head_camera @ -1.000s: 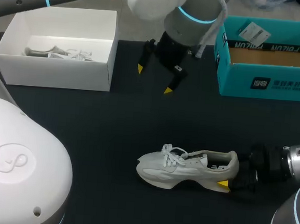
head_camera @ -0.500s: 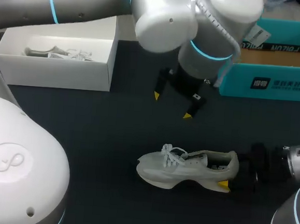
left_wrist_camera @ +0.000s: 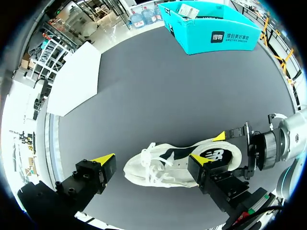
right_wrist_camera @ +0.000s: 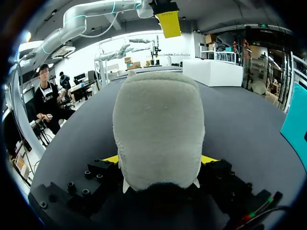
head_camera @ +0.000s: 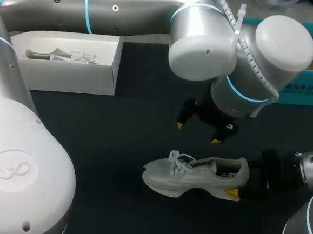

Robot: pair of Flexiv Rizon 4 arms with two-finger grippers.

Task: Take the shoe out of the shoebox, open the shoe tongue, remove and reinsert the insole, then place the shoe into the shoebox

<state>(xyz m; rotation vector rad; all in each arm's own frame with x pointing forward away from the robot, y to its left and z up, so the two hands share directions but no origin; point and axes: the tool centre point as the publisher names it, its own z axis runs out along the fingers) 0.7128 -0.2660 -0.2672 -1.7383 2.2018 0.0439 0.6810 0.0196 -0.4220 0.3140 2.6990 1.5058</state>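
Resting on the dark table [head_camera: 116, 146], the white shoe [head_camera: 195, 174] lies outside both boxes, toe toward the left arm's side and heel toward the right arm's side. Its laces sit loose on top near the front.

Right gripper [head_camera: 238, 184]: clamped on the shoe's heel. The right wrist view shows the heel [right_wrist_camera: 158, 129] filling the space between the two fingers, with a yellow pad [right_wrist_camera: 111, 159] pressed against each side of it.

Left gripper [head_camera: 197, 132]: fingers spread wide, holding nothing. It hangs above the table just behind the shoe's middle, apart from it. In the left wrist view the shoe [left_wrist_camera: 182, 160] lies below the spread fingers [left_wrist_camera: 103, 159], with one yellow tip over the table beside the toe end and the other over the heel end.

The left arm comes in from the left and reaches past the middle, covering part of the teal shoebox [head_camera: 310, 88], which stands at the far right of the table, well apart from the shoe.

A white box [head_camera: 68, 61] stands at the far left (pale contents inside, too small to identify).
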